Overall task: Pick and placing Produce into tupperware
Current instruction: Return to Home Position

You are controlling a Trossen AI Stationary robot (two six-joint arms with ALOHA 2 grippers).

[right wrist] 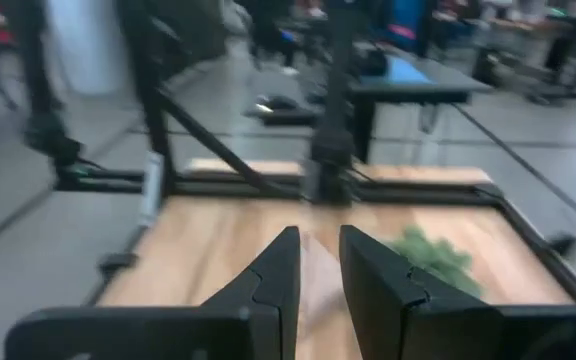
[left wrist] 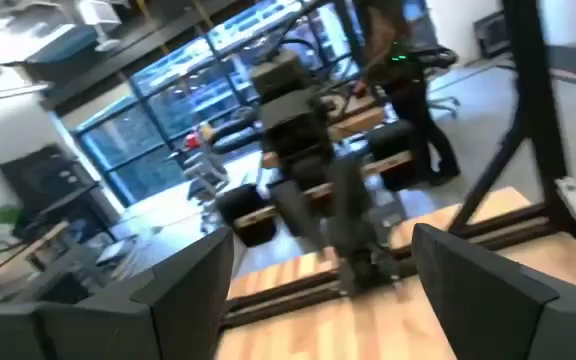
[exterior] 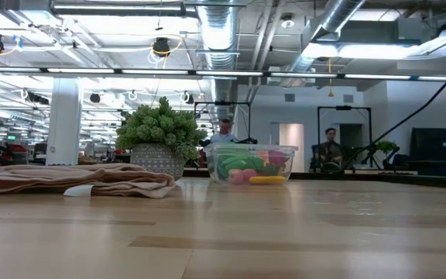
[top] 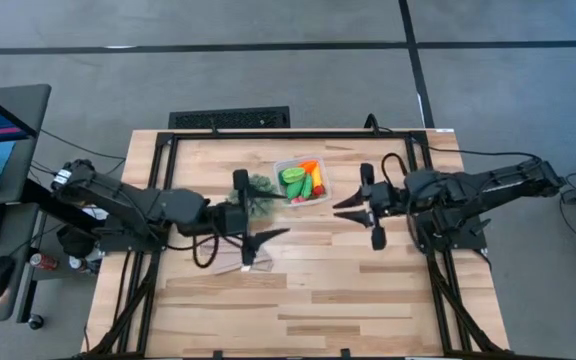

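Both arms are reaching over the wooden table (top: 368,300) from opposite ends, and neither one is holding anything. The tupperware (top: 279,170) is sitting toward the far edge of the table, about midway across. All the produce (top: 303,181) I can make out is lying inside it: green pieces, an orange carrot, a yellow banana along the front wall and small red strawberries.

The right gripper (top: 342,208) is hanging just beside the tupperware on the right arm's side. Its fingers (right wrist: 278,265) are parted by only a narrow gap and are gripping nothing. The left gripper (top: 265,248) is hanging on the tupperware's other side, nearer the table's front edge. Its fingers (left wrist: 193,275) are spread wide and released.

A leafy green potted plant is standing just beside the tupperware on the left arm's side, between the tupperware and the left arm. From table height, a tan folded cloth (exterior: 76,180) is lying flat on the wood, beyond the plant from the tupperware.

Behind the tupperware, out in the room, two people are showing near some dark frames, well apart from the table.
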